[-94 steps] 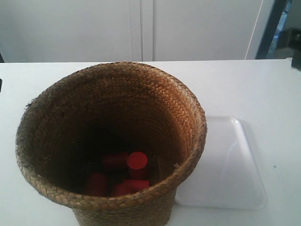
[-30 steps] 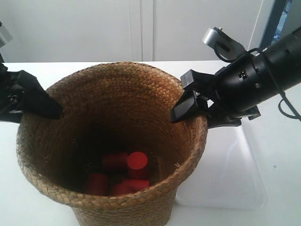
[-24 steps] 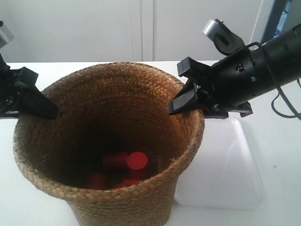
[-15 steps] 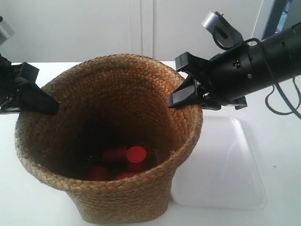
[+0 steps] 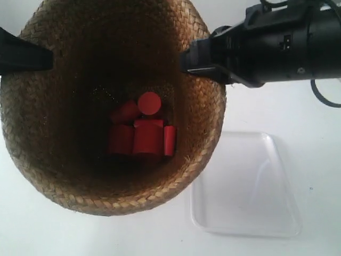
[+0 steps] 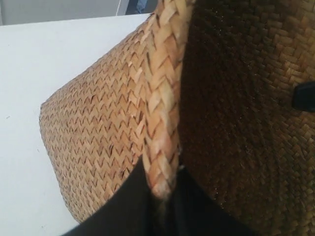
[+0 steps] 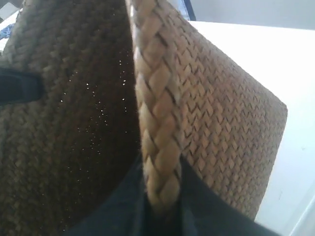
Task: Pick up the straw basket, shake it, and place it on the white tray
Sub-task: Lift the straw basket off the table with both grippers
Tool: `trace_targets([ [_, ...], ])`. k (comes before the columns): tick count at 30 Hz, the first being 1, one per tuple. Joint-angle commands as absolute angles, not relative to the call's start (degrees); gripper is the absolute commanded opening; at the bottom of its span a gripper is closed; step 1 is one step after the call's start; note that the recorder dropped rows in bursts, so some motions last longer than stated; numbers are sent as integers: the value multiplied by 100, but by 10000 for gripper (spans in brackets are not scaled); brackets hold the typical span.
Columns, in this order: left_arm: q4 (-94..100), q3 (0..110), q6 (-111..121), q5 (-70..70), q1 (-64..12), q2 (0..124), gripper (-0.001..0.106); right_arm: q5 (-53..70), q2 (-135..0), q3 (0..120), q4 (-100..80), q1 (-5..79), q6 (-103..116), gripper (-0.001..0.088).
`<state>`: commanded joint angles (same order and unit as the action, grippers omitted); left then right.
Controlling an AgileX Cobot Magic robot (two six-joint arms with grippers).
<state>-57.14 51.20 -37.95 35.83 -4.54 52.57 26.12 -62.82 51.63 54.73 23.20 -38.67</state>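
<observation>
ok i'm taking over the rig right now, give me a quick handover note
Left end effector: shut on the straw basket rim, one finger inside, one outside.
Right end effector: shut on the opposite rim, the same way.
Basket: held between both arms, seemingly off the table, mostly to one side of the white tray. Red cylinders lie in its bottom.
Done: grasp and, it seems, the lift.
Left: shake, set the basket on the tray, release.
</observation>
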Motion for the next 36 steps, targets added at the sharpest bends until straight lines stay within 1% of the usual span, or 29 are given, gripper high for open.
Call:
trace_targets([
  [4,-6384,4391,-4434,3058,-648,4666,0,2184,-5865,4620,5417,2365,-3592,0],
  [8,-7572,3699,-5327,2548,-691,4562,0,1084,-5827,4045,5417,2365,-2801,0],
  [11,-8290,3713,-5992,2125,-691,4575,0,913,-5882,3979,5417,2365,-2811,0],
  [13,-8470,3847,-6577,2480,-691,4454,0,1296,-5711,4116,5428,2365,-2811,0],
  [15,-8470,3959,-6987,3279,-691,4258,0,1776,-5362,4206,5428,2365,-2811,0],
  [17,-8455,3905,-7213,3556,-691,4097,0,1700,-5039,4162,5372,2396,-2979,0],
  [18,-8507,3823,-7250,3344,-691,4073,0,1329,-4982,4076,5372,2405,-3165,0],
  [21,-8988,3646,-7302,1906,-691,4221,0,-366,-5191,3792,5372,2405,-3329,0],
  [22,-9048,3673,-7266,1745,-691,4265,0,-480,-5240,3792,5394,2405,-3329,0],
  [23,-9059,3759,-7279,1892,-691,4242,0,-310,-5226,3886,5394,2405,-3316,0],
  [25,-8888,3962,-7498,2824,-691,4049,0,807,-4953,4187,5371,2405,-3368,0],
  [27,-8842,4106,-7529,3293,-691,3837,0,1439,-4701,4322,5371,2409,-3443,0],
  [29,-8823,4054,-7515,2834,-691,3782,0,1232,-4617,4251,5371,2431,-3674,0],
  [32,-8823,3750,-7375,1743,-691,4084,0,108,-5045,3840,5371,2431,-3877,0],
  [33,-8823,3744,-7186,1687,-691,4116,0,-55,-5232,3800,5411,2431,-3877,0],
  [34,-8810,3806,-7153,1883,-691,4064,0,100,-5245,3872,5466,2431,-3774,0],
  [36,-8554,4027,-7153,2487,-691,3745,0,1059,-4972,4172,5479,2447,-3730,0],
])
